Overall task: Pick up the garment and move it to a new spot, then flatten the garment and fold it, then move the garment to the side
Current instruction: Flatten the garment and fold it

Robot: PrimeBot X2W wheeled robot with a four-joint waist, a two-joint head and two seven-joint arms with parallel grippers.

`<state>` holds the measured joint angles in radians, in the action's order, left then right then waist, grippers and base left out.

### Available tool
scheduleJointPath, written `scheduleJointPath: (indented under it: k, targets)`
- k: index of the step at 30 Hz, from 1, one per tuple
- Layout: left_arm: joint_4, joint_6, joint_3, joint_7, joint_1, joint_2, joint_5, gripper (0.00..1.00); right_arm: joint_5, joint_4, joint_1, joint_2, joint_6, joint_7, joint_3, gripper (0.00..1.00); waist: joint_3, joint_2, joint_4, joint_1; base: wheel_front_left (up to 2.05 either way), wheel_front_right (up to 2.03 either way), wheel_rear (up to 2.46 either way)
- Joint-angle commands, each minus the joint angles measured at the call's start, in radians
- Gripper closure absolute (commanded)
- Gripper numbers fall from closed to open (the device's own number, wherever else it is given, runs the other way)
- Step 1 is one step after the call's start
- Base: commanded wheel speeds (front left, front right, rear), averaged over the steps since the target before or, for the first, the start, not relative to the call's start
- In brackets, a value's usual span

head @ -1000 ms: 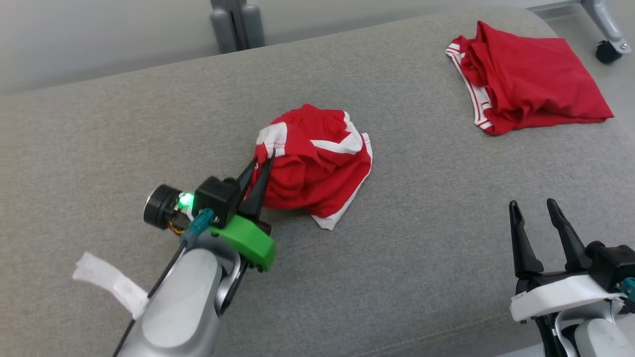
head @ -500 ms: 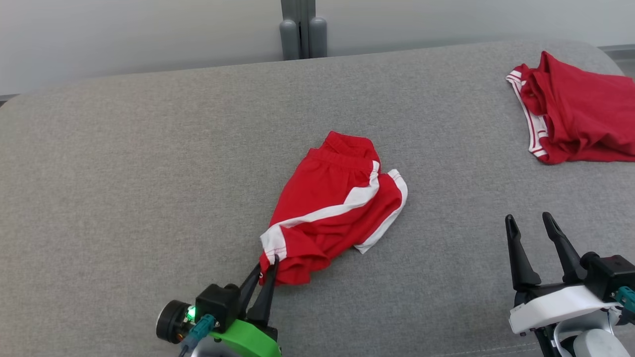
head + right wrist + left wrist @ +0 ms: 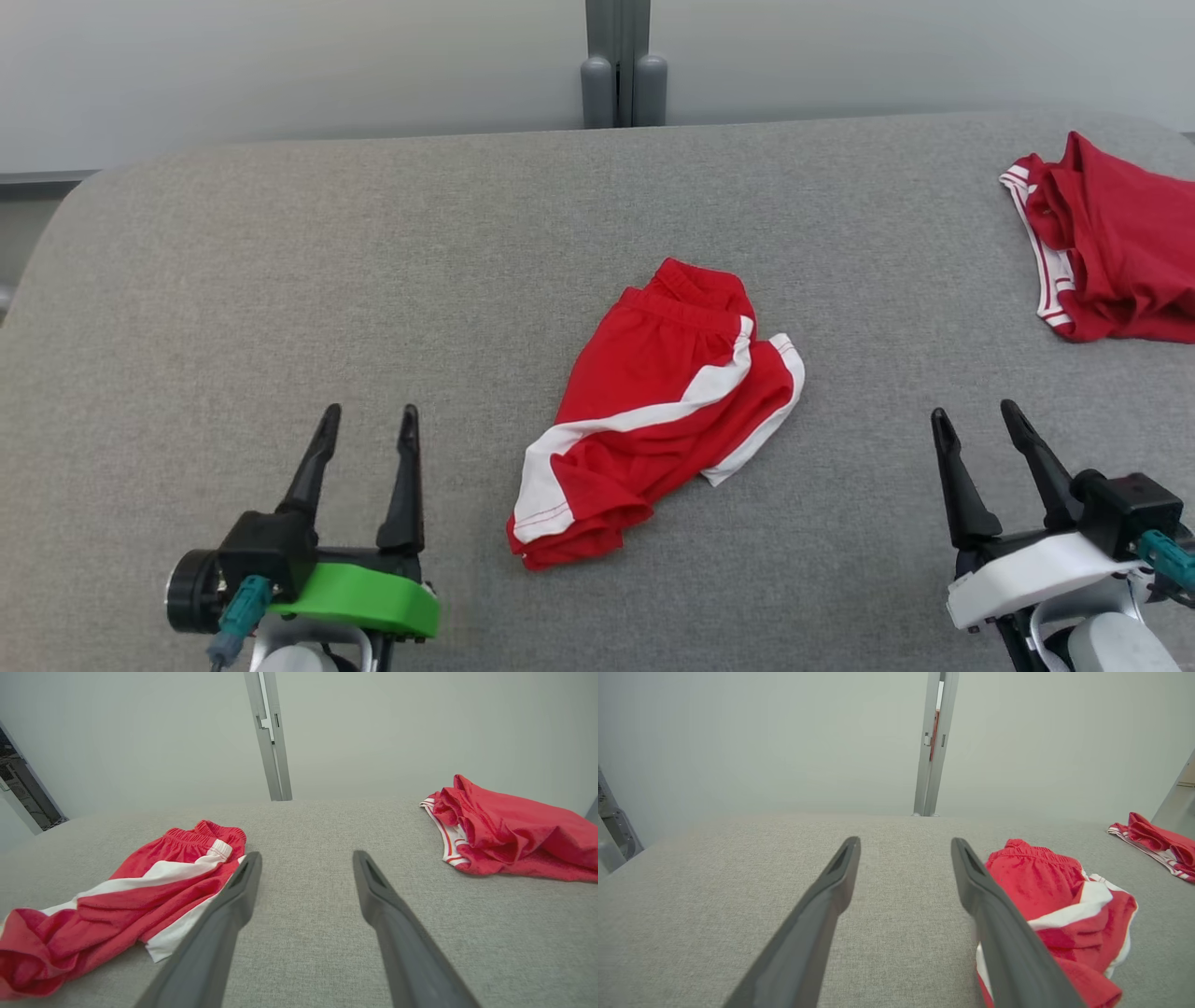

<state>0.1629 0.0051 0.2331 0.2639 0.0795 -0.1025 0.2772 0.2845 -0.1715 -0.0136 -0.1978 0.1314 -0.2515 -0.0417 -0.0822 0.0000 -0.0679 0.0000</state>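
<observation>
The garment [image 3: 658, 411] is a pair of red shorts with white stripes, lying loosely spread in the middle of the grey padded table [image 3: 373, 280]. It also appears at the right of the left wrist view [image 3: 1059, 910] and at the left of the right wrist view [image 3: 140, 896]. My left gripper [image 3: 367, 425] stands open at the lower left, apart from the shorts, nothing between its fingers. My right gripper [image 3: 976, 425] is open at the lower right, well clear of the shorts.
A second red garment with white trim [image 3: 1111, 252] lies bunched at the table's far right edge, seen too in the right wrist view [image 3: 509, 830]. A grey post [image 3: 624, 65] rises behind the table against a pale wall.
The left gripper dragged the shorts toward me, then opened, let go of them and drew back to the left. The head camera swung as well. The right gripper stayed open.
</observation>
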Motion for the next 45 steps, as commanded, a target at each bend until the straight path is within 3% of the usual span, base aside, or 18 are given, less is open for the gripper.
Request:
scheduleJointPath:
  k: [1,10,20,34,35,36,45]
  targets:
    - [-0.013,0.004,-0.022,0.000,-0.022,-0.001,-0.017,0.00,-0.007,-0.002,-0.028,-0.013,-0.002,0.009,-0.011,0.00,-0.001,0.0000,-0.012,0.0000,0.00,0.00,0.00]
    - [-0.039,-0.015,-0.091,0.000,-0.036,0.019,-0.046,0.00,-0.003,-0.050,-0.195,-0.072,-0.002,0.074,-0.132,0.00,-0.035,0.0000,-0.062,0.0000,0.00,0.00,0.00]
    - [-0.031,-0.032,-0.088,0.000,0.004,0.047,-0.052,0.00,0.016,-0.222,-0.398,-0.142,-0.002,0.156,-0.277,0.00,-0.088,0.0000,-0.142,0.0000,0.00,0.00,0.00]
    - [-0.039,-0.001,-0.025,0.000,0.021,0.051,0.003,0.00,0.107,-0.493,-0.550,-0.185,-0.002,0.187,-0.452,0.00,-0.124,0.0000,-0.239,0.0000,0.00,0.00,0.00]
    - [-0.039,0.004,-0.019,0.000,0.024,0.051,0.005,0.00,0.122,-0.521,-0.564,-0.184,-0.002,0.192,-0.472,0.54,-0.126,0.0000,-0.246,0.0000,0.00,0.00,0.00]
    - [-0.039,0.005,-0.017,0.000,0.024,0.051,0.006,0.00,0.131,-0.532,-0.570,-0.183,-0.002,0.193,-0.479,1.00,-0.125,0.0000,-0.248,0.0000,0.00,0.00,0.00]
    - [-0.029,0.007,-0.031,0.000,-0.006,0.051,0.000,0.00,0.177,-0.580,-0.614,-0.193,-0.002,0.109,-0.530,1.00,-0.088,0.0000,-0.217,0.0000,0.00,0.00,0.00]
